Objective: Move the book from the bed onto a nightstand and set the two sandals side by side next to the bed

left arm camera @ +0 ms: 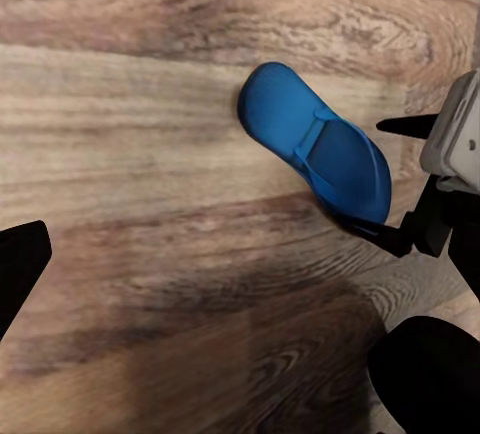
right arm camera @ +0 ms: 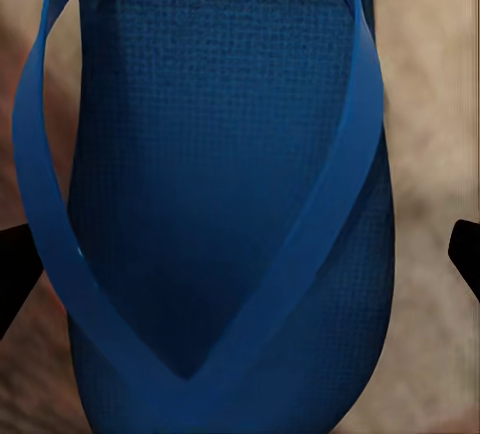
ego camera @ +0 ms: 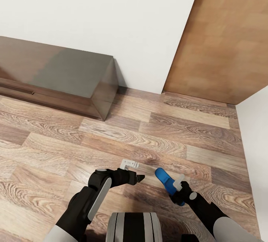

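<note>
My right gripper [ego camera: 178, 194] is open around the toe end of a bright blue sandal [ego camera: 164, 180], which lies on the wood floor [ego camera: 156, 138]. The heel end points away from me. In the left wrist view the same sandal [left arm camera: 318, 146] lies on the floor, with a right finger [left arm camera: 392, 235] at its toe end. The sandal's sole and straps [right arm camera: 230, 204] span the gap between the right fingers. My left gripper [ego camera: 140, 178] is open and empty, just left of the sandal, with one fingertip [left arm camera: 20, 264] in sight. The book, bed and nightstand are out of view.
A long, low, glossy dark-brown cabinet [ego camera: 67, 78] stands against the white wall [ego camera: 111, 15] at the far left. A light wooden door [ego camera: 227, 37] is at the far right, with a white wall edge [ego camera: 255, 141] beside it. Plank floor lies between them.
</note>
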